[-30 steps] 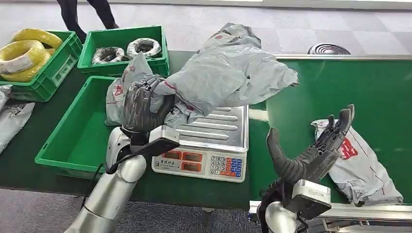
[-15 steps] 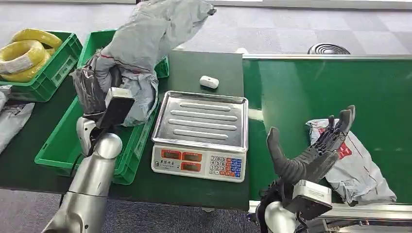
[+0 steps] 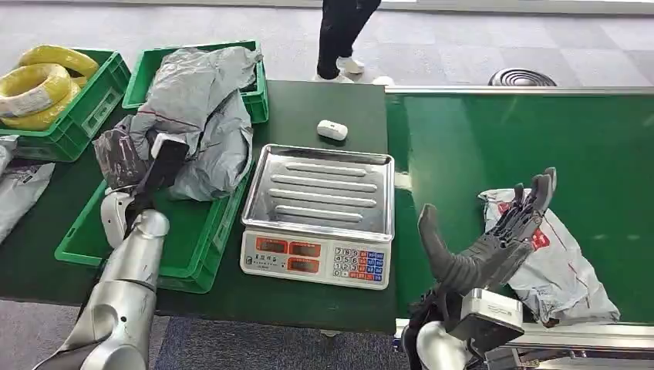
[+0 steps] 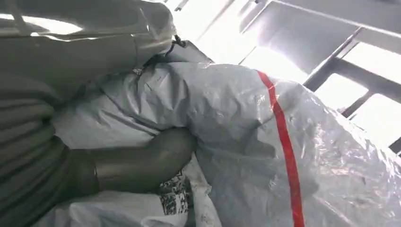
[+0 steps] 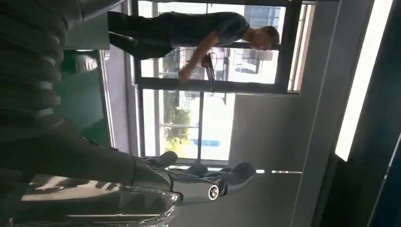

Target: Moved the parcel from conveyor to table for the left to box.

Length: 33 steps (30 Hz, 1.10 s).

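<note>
My left hand (image 3: 122,158) grips a big crumpled grey parcel (image 3: 199,108) with a red stripe. The parcel sags over the near green box (image 3: 92,231) and leans on the far green box (image 3: 258,92). In the left wrist view my thumb (image 4: 146,161) presses into the parcel (image 4: 265,156) beside a printed label. My right hand (image 3: 493,243) hovers open, fingers spread and pointing up, above the green conveyor (image 3: 493,139). A second grey parcel (image 3: 567,266) with red print lies on the belt just right of it, not touched. The right wrist view has my right hand (image 5: 71,156) holding nothing.
A steel-topped scale (image 3: 320,208) with a keypad stands between the near box and the conveyor. A small white object (image 3: 332,129) lies behind it. A green crate of yellow coils (image 3: 42,85) is at far left, another grey bag (image 3: 19,193) below it. A person (image 3: 343,31) stands beyond the table.
My left arm swung the grey parcel from above the scale leftward and lowered it onto the green boxes. The right hand stayed put; the belt parcel drifted slightly left.
</note>
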Motion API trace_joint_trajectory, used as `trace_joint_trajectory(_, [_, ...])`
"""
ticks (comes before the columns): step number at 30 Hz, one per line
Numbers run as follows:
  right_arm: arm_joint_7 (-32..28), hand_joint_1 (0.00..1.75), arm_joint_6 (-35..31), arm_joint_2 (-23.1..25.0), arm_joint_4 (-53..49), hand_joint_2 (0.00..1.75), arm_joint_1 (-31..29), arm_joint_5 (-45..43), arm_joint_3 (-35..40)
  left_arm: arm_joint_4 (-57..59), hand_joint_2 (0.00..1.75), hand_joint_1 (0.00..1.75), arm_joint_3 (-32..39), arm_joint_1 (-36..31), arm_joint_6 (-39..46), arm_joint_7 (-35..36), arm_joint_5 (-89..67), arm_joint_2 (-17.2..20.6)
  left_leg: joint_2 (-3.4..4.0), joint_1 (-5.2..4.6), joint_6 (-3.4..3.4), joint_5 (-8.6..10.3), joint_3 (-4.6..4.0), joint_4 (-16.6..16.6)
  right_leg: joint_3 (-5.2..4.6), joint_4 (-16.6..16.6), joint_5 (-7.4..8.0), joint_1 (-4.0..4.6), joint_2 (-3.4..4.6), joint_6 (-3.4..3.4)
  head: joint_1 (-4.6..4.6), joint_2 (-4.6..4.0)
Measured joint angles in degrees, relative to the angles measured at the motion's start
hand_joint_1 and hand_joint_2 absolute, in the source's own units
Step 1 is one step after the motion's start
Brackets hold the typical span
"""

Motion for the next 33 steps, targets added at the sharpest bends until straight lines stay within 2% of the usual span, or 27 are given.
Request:
trace_joint_trajectory(2, [0.0,0.0,0.0,0.0,0.0,1.75,0.0,0.0,0.0,1.2,1.75,1.54,1.6,0.0,0.0,-0.5,-0.1,0.0,0.0,0.0,0.0,0.0,0.0,0.0,0.0,0.0,0.0,0.0,0.0,0.0,0.0,0.0])
trace_joint_trajectory(3, [0.0,0.0,0.0,0.0,0.1,1.75,0.0,0.0,0.1,1.7,1.75,1.29,2.2,0.0,0.0,-0.6,-0.1,0.0,0.0,0.0,0.0,0.0,0.0,0.0,-0.01,0.0,0.0,0.0,0.0,0.0,0.0,0.0])
trace_joint_trajectory(4, [0.0,0.0,0.0,0.0,0.1,1.75,0.0,-0.1,0.1,2.1,1.75,0.09,2.6,0.0,0.0,-0.6,-0.3,0.0,0.0,0.0,0.0,0.0,-0.01,0.0,-0.01,0.0,0.0,0.0,0.0,0.0,0.0,0.0])
trace_joint_trajectory(5, [0.0,0.0,0.0,0.0,0.1,1.75,0.0,-0.1,0.1,2.4,1.75,0.0,3.1,-0.1,0.0,-0.6,-0.9,0.0,0.0,0.0,0.0,0.0,-0.01,0.0,-0.01,0.0,0.0,0.0,0.0,0.0,0.02,0.0])
trace_joint_trajectory(13, [0.0,0.0,0.0,0.0,0.4,1.75,0.2,-0.4,0.1,4.4,1.75,0.0,8.7,0.0,0.0,-5.1,-2.1,-0.8,-0.01,0.0,0.0,0.0,-0.02,0.0,-0.02,0.0,0.0,0.0,0.0,0.0,0.0,0.0])
trace_joint_trajectory(18, [0.0,0.0,0.0,-0.1,1.0,1.75,0.0,-0.7,0.1,4.5,1.75,0.0,8.9,0.4,0.0,-12.2,8.1,-2.3,-0.03,0.0,0.0,0.0,-0.04,0.0,0.0,0.0,0.0,-0.01,-0.02,0.0,0.0,0.0])
trace_joint_trajectory(21, [0.2,0.0,0.0,-0.1,1.6,1.75,-0.3,-1.7,0.1,-0.4,1.75,0.0,3.3,3.8,-1.2,-11.8,20.1,-3.2,0.0,-0.01,0.0,-0.01,-0.04,0.0,-0.03,0.0,0.0,-0.01,0.02,0.0,0.0,0.0])
trace_joint_trajectory(24, [1.1,0.0,0.0,-0.6,2.5,1.75,-1.1,-3.7,0.4,-8.9,1.75,0.0,-5.7,8.8,-2.5,-10.1,28.9,-3.3,-0.06,-0.01,0.0,-0.01,-0.1,0.0,-0.05,0.0,0.0,-0.02,-0.04,0.01,0.0,0.0])
trace_joint_trajectory(33, [1.5,0.0,0.0,-2.2,4.1,1.75,-2.1,-5.2,1.1,-36.4,1.75,0.0,-24.1,23.2,-10.8,-12.3,42.9,-3.4,-0.05,-0.01,0.0,-0.03,-0.15,0.0,-0.11,0.0,-0.03,-0.02,-0.03,0.01,0.0,0.0])
